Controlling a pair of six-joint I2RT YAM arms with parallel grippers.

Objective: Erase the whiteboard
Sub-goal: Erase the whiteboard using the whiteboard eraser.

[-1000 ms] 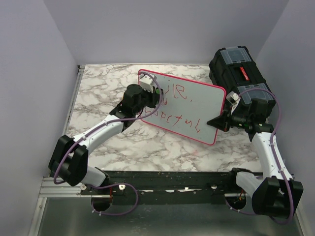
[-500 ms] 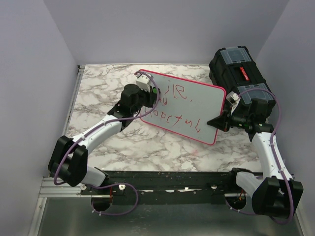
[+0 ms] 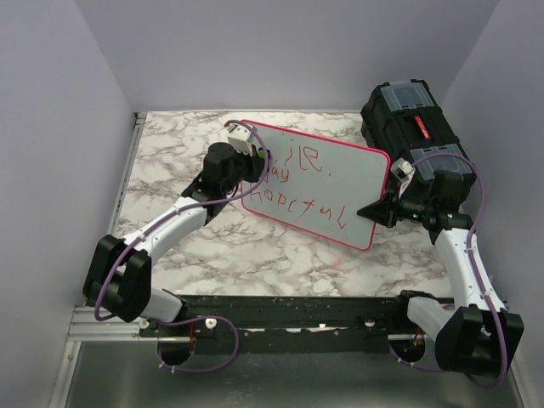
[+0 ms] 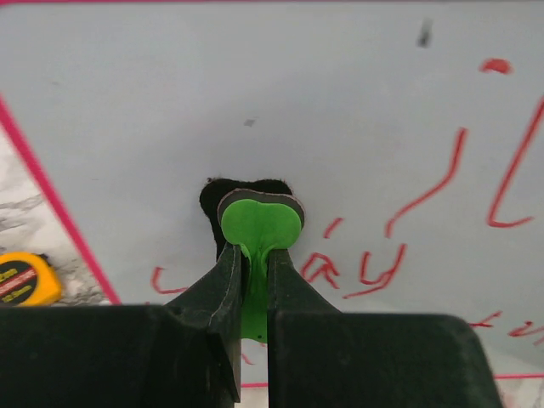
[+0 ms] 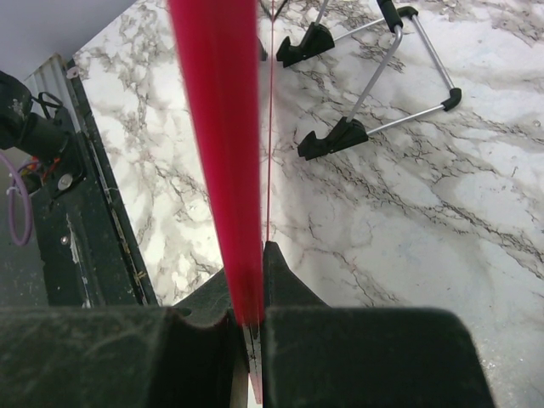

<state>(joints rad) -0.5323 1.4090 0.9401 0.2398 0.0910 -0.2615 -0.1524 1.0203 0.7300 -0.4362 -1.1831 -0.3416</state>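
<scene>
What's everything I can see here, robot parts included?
whiteboard: 1, white, pink-red rim, red writing, mid-table
stand: 1, silver wire with black feet, on the table beside the board's edge
eraser: 1, green handle, black pad, at the board's upper left
toolbox: 1, black, far right corner
tape measure: 1, yellow, on the table by the board's left rim
table: 1, white-grey marble
left gripper: 1, black, shut on the eraser
right gripper: 1, black, shut on the whiteboard's right edge

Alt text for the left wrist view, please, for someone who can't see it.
The left gripper is shut on a small green eraser with a black pad, held at the whiteboard beside red marker lettering. A yellow tape measure lies on the marble table at lower left.
</scene>
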